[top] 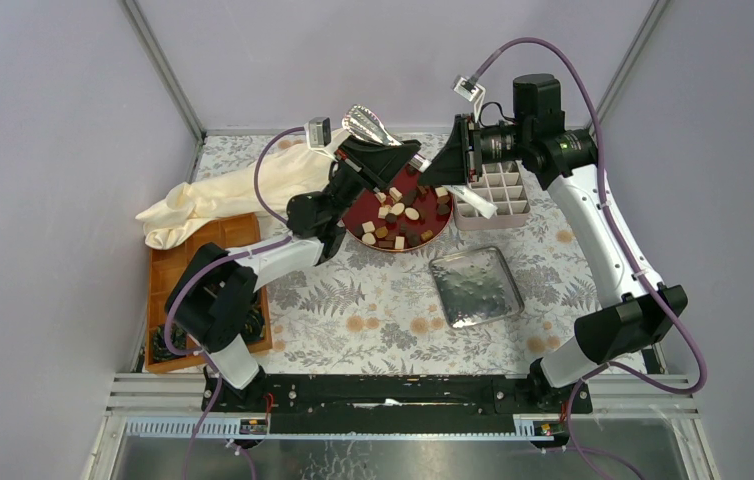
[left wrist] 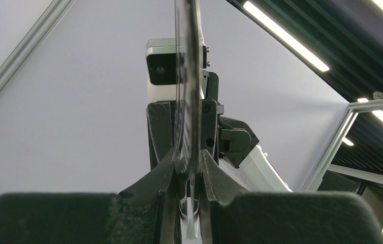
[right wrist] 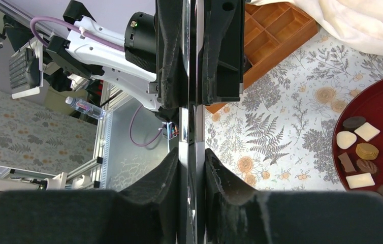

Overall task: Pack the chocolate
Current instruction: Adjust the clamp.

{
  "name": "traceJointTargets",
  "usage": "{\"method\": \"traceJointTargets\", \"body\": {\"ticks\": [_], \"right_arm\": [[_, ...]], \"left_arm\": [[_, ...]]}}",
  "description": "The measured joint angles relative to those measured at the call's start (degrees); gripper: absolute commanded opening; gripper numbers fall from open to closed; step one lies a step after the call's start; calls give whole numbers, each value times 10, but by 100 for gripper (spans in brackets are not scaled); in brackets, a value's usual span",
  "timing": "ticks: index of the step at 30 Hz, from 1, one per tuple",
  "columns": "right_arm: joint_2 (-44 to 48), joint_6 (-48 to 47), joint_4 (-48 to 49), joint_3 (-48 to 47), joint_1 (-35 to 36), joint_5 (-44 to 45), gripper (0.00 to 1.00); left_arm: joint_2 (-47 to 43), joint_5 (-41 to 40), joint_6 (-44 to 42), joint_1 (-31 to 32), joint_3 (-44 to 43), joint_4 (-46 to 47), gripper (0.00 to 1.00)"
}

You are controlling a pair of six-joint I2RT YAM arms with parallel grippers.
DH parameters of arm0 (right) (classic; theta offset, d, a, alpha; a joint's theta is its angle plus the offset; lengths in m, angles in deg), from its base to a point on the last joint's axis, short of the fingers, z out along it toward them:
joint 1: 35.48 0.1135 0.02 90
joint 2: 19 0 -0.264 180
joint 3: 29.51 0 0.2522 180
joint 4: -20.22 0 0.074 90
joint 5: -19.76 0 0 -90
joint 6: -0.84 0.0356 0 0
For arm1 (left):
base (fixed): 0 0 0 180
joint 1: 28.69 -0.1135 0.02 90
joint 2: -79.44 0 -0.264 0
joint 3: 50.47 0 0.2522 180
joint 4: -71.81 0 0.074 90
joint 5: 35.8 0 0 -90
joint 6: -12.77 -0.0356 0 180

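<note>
The chocolate (top: 400, 218) is a pile of small brown, tan and cream pieces on a round dark red plate (top: 433, 238); some pieces (right wrist: 364, 151) also show at the right of the right wrist view. Above the plate the two grippers meet tip to tip. My left gripper (top: 405, 158) (left wrist: 187, 163) is shut on shiny metal tongs (top: 368, 124) (left wrist: 187, 76), seen edge-on. My right gripper (top: 433, 165) (right wrist: 192, 158) has both fingers pressed on the thin end of the same tongs (right wrist: 189, 127).
A white box of square compartments (top: 498, 188) stands right of the plate. In front of it lies a silver metal tray (top: 475, 287). At the left edge a wooden compartment tray (top: 205, 262) sits with a cream cloth (top: 223, 195) behind it.
</note>
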Motion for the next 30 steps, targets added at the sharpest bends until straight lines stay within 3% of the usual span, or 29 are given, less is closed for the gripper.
{"method": "traceJointTargets", "body": {"ticks": [3,9,13,17,24,30], "right_arm": [[0,2,0,0,0,0,19],[0,24,16,3,1,-6,19],[0,44,29,6,2,-15,21],[0,64,49,16,0,-23,26],[0,79,63,32,-17,-32,43],[0,97,84,50,-37,-38,45]], "left_arm": [[0,0,0,0,0,1,9],[0,-7,5,1,1,4,75],[-4,-19,1,1,15,7,97],[-17,-31,-9,2,49,7,99],[-68,-50,-28,2,141,5,99],[-155,-64,-59,2,227,-10,99]]}}
